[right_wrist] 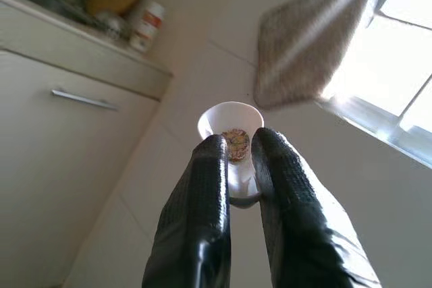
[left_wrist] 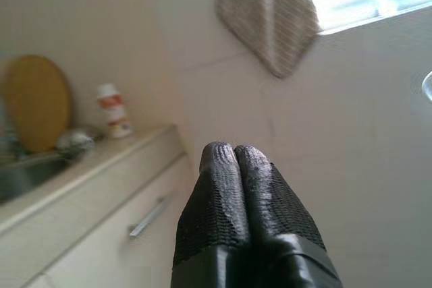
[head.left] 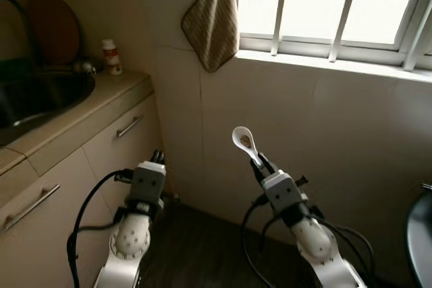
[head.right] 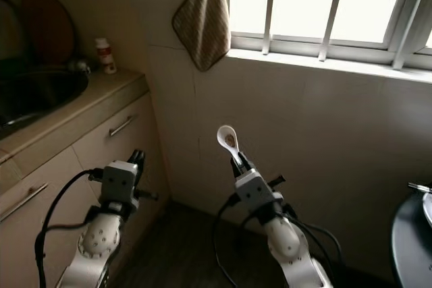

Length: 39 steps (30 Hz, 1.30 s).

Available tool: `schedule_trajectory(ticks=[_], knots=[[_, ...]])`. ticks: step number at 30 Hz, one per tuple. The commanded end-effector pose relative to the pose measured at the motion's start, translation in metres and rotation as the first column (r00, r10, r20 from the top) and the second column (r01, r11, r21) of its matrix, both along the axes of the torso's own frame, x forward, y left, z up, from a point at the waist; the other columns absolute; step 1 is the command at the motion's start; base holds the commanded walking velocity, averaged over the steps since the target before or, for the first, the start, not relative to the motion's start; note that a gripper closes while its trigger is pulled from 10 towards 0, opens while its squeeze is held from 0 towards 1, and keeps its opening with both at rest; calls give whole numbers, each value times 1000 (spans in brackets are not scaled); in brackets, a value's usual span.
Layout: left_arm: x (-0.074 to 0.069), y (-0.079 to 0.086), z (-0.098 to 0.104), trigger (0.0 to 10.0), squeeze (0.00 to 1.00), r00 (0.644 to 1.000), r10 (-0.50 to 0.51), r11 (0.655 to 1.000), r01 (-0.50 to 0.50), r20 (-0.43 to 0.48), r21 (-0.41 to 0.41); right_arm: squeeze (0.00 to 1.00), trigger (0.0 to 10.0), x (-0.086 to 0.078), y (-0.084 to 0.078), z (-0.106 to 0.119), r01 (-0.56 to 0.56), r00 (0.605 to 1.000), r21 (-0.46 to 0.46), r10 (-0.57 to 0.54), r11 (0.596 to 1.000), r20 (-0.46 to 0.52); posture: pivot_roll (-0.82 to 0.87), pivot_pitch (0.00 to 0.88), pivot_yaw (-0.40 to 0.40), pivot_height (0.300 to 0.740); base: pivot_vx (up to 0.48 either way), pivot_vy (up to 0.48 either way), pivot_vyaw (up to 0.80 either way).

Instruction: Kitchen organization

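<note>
My right gripper (head.left: 260, 162) is shut on the handle of a white spoon (head.left: 243, 141), held upright in front of the tiled wall below the window. The spoon's bowl (right_wrist: 231, 129) carries a brownish bit of food or pattern. In the right wrist view the two black fingers (right_wrist: 202, 193) pinch the spoon's handle. My left gripper (head.left: 158, 158) is raised near the cabinet corner, its fingers (left_wrist: 236, 187) pressed together with nothing between them.
On the left, a beige counter (head.left: 101, 102) with a dark sink (head.left: 40, 96), a small bottle (head.left: 111, 56) and a round board (head.left: 54, 25). Drawers with bar handles (head.left: 129, 126) sit below it. A cloth (head.left: 212, 21) hangs by the window. A dark round table edge (head.left: 418, 241) is at right.
</note>
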<state>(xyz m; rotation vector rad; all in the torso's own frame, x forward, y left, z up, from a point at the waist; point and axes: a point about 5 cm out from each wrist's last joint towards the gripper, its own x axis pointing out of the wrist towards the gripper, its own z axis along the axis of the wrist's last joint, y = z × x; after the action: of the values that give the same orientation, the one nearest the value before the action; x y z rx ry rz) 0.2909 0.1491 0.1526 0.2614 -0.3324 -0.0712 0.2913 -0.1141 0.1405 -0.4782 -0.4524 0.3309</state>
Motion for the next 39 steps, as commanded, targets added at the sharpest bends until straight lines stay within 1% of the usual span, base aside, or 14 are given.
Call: schedule_trajectory(ticks=[1,5,9,14,24,28,34,39], knots=[[0,8,6,10000,0,1000,19,1000,-18,25,-5,0,0,-2,16,13,-61,996,-8,62,998,67,37,0,-21,740,274,0,800],[1,6,7,10000,0,1000,12,1000,-12,26,-8,0,0,1,21,17,-71,995,7,71,997,73,32,0,-15,740,307,0,800],[3,-1,11,10000,0,999,-7,1000,7,36,-17,0,0,8,25,27,-80,993,39,76,996,94,38,0,-16,740,358,0,800],[4,-1,13,10000,0,999,-10,1000,11,39,-17,0,0,15,25,28,-72,994,38,69,997,90,42,0,-18,740,345,0,800],[5,-3,18,10000,0,998,-20,1000,21,59,-14,0,0,22,33,41,-97,988,61,89,993,122,48,0,-23,740,302,0,800],[5,-4,18,10000,0,998,-28,1000,28,56,-8,0,0,24,36,43,-108,987,65,99,992,128,47,0,-22,740,0,0,800],[5,-6,19,10000,0,998,-31,999,31,60,-7,0,0,25,34,42,-104,988,72,95,992,119,48,0,-23,740,0,0,800],[5,-6,18,10000,0,998,-30,999,31,56,-8,0,0,27,31,40,-87,992,97,77,992,99,44,0,-20,740,0,0,800]])
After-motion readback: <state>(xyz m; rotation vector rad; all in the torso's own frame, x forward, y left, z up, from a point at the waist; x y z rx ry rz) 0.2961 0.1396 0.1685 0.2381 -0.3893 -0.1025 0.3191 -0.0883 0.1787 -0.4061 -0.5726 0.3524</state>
